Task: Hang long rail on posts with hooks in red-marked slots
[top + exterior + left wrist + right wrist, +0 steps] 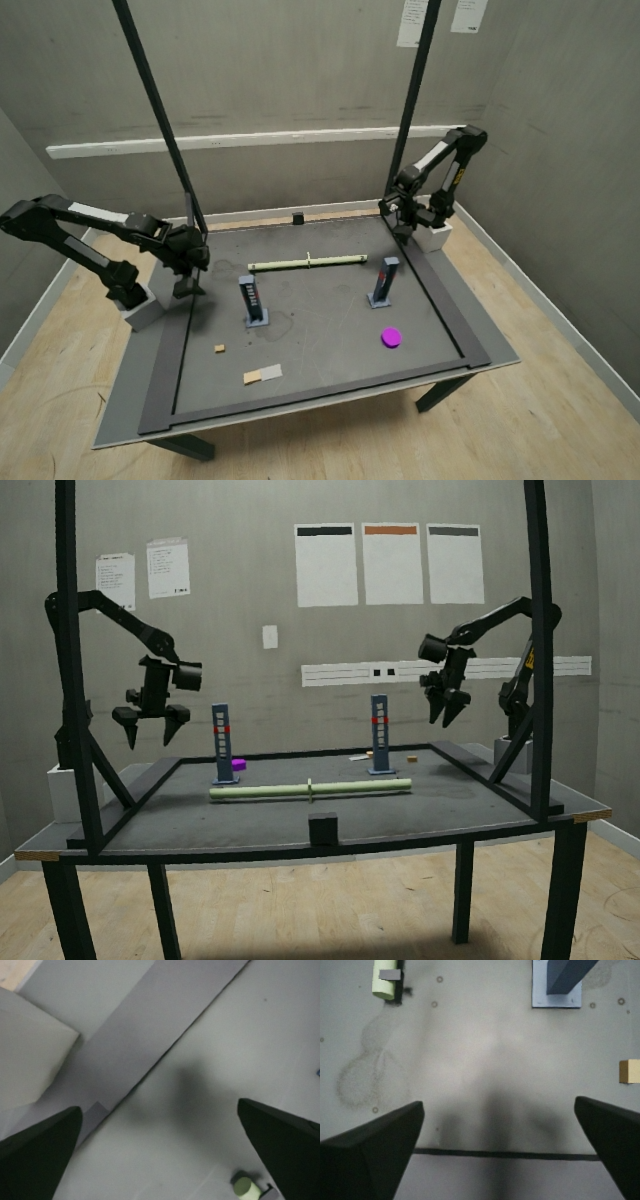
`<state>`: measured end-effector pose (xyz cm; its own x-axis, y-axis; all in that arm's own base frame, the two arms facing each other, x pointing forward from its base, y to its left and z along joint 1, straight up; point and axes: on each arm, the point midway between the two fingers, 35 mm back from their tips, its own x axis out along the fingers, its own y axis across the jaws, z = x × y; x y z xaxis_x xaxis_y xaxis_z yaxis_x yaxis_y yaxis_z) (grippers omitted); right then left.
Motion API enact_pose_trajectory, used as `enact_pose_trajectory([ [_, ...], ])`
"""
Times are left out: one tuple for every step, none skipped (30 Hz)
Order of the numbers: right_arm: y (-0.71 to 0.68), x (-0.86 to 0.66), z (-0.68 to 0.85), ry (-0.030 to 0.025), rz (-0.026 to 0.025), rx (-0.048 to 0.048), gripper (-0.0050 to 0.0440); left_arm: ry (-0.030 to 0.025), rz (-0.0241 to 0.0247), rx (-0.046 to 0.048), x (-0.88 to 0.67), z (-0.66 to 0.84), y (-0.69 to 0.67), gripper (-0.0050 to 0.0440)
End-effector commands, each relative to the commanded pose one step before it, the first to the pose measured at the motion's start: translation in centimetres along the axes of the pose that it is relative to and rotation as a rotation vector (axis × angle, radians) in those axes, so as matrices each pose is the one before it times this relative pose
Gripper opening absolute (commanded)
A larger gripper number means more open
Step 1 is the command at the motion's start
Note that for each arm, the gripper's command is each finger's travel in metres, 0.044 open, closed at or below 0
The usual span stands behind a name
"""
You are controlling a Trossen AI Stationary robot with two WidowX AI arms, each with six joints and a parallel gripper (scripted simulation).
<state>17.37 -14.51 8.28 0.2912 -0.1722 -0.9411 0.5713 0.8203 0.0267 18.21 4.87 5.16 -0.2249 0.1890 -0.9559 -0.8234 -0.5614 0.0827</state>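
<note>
The pale green rail [307, 262] lies flat on the dark mat behind the two blue posts, and it also shows in the exterior view [310, 788]. One post [253, 300] stands near my right arm, the other post [385, 283] near my left arm. Each has a red mark high up [221, 729] [379, 719]. My left gripper [149, 740] is open and empty, high above the mat's edge; one rail end [245, 1187] shows low in its wrist view. My right gripper [445, 715] is open and empty, also high; its wrist view shows the other rail end [385, 982] and a post base [559, 982].
A purple disc [391, 336], a small tan block [219, 348] and a tan and grey card [262, 374] lie on the mat in front of the posts. A small black box [323, 828] sits at the rail-side edge. Black frame uprights [155, 113] stand by each arm.
</note>
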Motion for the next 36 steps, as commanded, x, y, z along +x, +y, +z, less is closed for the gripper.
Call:
enact_pose_trajectory([
  [0.084, -0.855, 2.191, -0.01303, -0.07073, -0.01437, 0.044, -0.01961, -0.04987, 0.18185, -0.307, -0.22, -1.304, 0.044],
  [0.021, -0.128, 0.441, -0.00031, -0.01812, -0.00487, 0.044, -0.01038, -0.00781, 0.04894, 0.036, 0.027, -0.234, 0.044],
  [0.016, -0.129, 0.446, -0.00026, -0.01838, -0.00494, 0.044, -0.01077, -0.00737, 0.04916, 0.036, 0.036, -0.234, 0.044],
  [0.012, -0.129, 0.451, -0.00028, -0.01861, -0.00501, 0.044, -0.01116, -0.00692, 0.04941, 0.037, 0.046, -0.233, 0.044],
  [0.006, -0.129, 0.455, -0.00024, -0.0188, -0.00506, 0.044, -0.01156, -0.00611, 0.04965, 0.045, 0.056, -0.221, 0.044],
  [0.002, -0.129, 0.456, -0.00028, -0.01889, -0.00508, 0.044, -0.01185, -0.0057, 0.04974, 0.042, 0.065, -0.222, 0.044],
  [-0.004, -0.126, 0.453, -0.00024, -0.01879, -0.00505, 0.044, -0.01211, -0.00538, 0.04972, 0.037, 0.076, -0.226, 0.044],
  [-0.007, -0.124, 0.449, -0.00028, -0.01864, -0.00502, 0.044, -0.01233, -0.00488, 0.04961, 0.035, 0.085, -0.223, 0.044],
  [-0.013, -0.12, 0.441, -0.00023, -0.01839, -0.00495, 0.044, -0.01256, -0.00425, 0.04969, 0.037, 0.094, -0.217, 0.044],
  [-0.016, -0.118, 0.436, -0.00027, -0.01816, -0.00489, 0.044, -0.01273, -0.00349, 0.04971, 0.041, 0.101, -0.207, 0.044],
  [0.0, 0.0, 0.0, 0.0, 0.0, 0.0, 0.044, 0.0, 0.0, 0.0, 0.0, 0.0, 0.0, 0.044],
  [0.0, 0.0, 0.0, 0.0, 0.0, 0.0, 0.044, 0.0, 0.0, 0.0, 0.0, 0.0, 0.0, 0.044],
  [-0.033, -0.138, 0.524, -0.00001, -0.02199, -0.00592, 0.044, -0.01451, 0.00611, 0.06264, 0.285, 0.098, 0.028, 0.044],
  [-0.036, -0.142, 0.545, -0.0002, -0.02286, -0.00615, 0.044, -0.01933, -0.0109, 0.06585, -0.151, 0.201, -0.498, 0.044],
  [-0.034, -0.128, 0.493, -0.00036, -0.02067, -0.00557, 0.044, -0.01664, -0.00408, 0.0593, -0.014, 0.2, -0.303, 0.044],
  [-0.034, -0.108, 0.423, -0.00029, -0.01778, -0.00479, 0.044, -0.01428, -0.0008, 0.05337, 0.039, 0.153, -0.199, 0.044],
  [-0.035, -0.097, 0.385, -0.00026, -0.01624, -0.00438, 0.044, -0.01338, -0.0001, 0.04989, 0.036, 0.151, -0.179, 0.044],
  [-0.038, -0.091, 0.367, -0.0002, -0.01553, -0.00418, 0.044, -0.0132, 0.00052, 0.04923, 0.035, 0.156, -0.17, 0.044],
  [-0.04, -0.087, 0.357, -0.0002, -0.01513, -0.00408, 0.044, -0.01207, 0.00338, 0.05033, 0.094, 0.104, -0.099, 0.044],
  [-0.042, -0.083, 0.347, -0.00016, -0.01472, -0.00397, 0.044, -0.01258, 0.00283, 0.04997, 0.063, 0.139, -0.126, 0.044],
  [-0.044, -0.08, 0.339, -0.00016, -0.01439, -0.00388, 0.044, -0.01333, 0.00203, 0.0493, 0.025, 0.187, -0.157, 0.044],
  [-0.046, -0.075, 0.327, -0.00013, -0.01395, -0.00376, 0.044, -0.01372, 0.00199, 0.04904, 0.005, 0.217, -0.167, 0.044],
  [-0.047, -0.072, 0.319, -0.00013, -0.01361, -0.00367, 0.044, -0.0135, 0.00286, 0.0493, 0.011, 0.217, -0.152, 0.044],
  [-0.048, -0.069, 0.308, -0.00011, -0.01317, -0.00355, 0.044, -0.01278, 0.00429, 0.05007, 0.035, 0.193, -0.124, 0.044],
  [-0.048, -0.065, 0.298, -0.00012, -0.01276, -0.00344, 0.044, -0.01194, 0.00557, 0.05053, 0.055, 0.168, -0.099, 0.044],
  [-0.048, -0.061, 0.285, -0.00011, -0.01222, -0.00329, 0.044, -0.01149, 0.00626, 0.05051, 0.059, 0.164, -0.088, 0.044],
  [-0.047, -0.058, 0.274, -0.00011, -0.01178, -0.00318, 0.044, -0.0115, 0.00648, 0.05013, 0.048, 0.182, -0.087, 0.044],
  [0.0, 0.0, 0.0, 0.0, 0.0, 0.0, 0.044, 0.0, 0.0, 0.0, 0.0, 0.0, 0.0, 0.044],
  [0.0, 0.0, 0.0, 0.0, 0.0, 0.0, 0.044, 0.0, 0.0, 0.0, 0.0, 0.0, 0.0, 0.044],
  [-0.06, -0.065, 0.316, -0.00004, -0.0136, -0.00366, 0.044, -0.00975, 0.01188, 0.06292, 0.178, 0.101, -0.003, 0.044],
  [-0.062, -0.066, 0.325, -0.0001, -0.01401, -0.00377, 0.044, -0.02075, 0.00596, 0.06423, -0.125, 0.485, -0.206, 0.044],
  [-0.056, -0.058, 0.289, -0.00013, -0.01251, -0.00338, 0.044, -0.01562, 0.00847, 0.05941, -0.027, 0.371, -0.1, 0.044],
  [-0.048, -0.048, 0.242, -0.00011, -0.01048, -0.00283, 0.044, -0.01122, 0.0094, 0.05405, 0.031, 0.236, -0.057, 0.044],
  [-0.044, -0.041, 0.212, -0.00008, -0.0092, -0.00248, 0.044, -0.00769, 0.01033, 0.05193, 0.085, 0.119, -0.035, 0.044],
  [-0.041, -0.037, 0.195, -0.00007, -0.00849, -0.00229, 0.044, -0.00564, 0.01108, 0.05205, 0.117, 0.053, -0.028, 0.044],
  [-0.04, -0.034, 0.184, -0.00006, -0.00799, -0.00215, 0.044, -0.00766, 0.01039, 0.04996, 0.054, 0.165, -0.023, 0.044],
])
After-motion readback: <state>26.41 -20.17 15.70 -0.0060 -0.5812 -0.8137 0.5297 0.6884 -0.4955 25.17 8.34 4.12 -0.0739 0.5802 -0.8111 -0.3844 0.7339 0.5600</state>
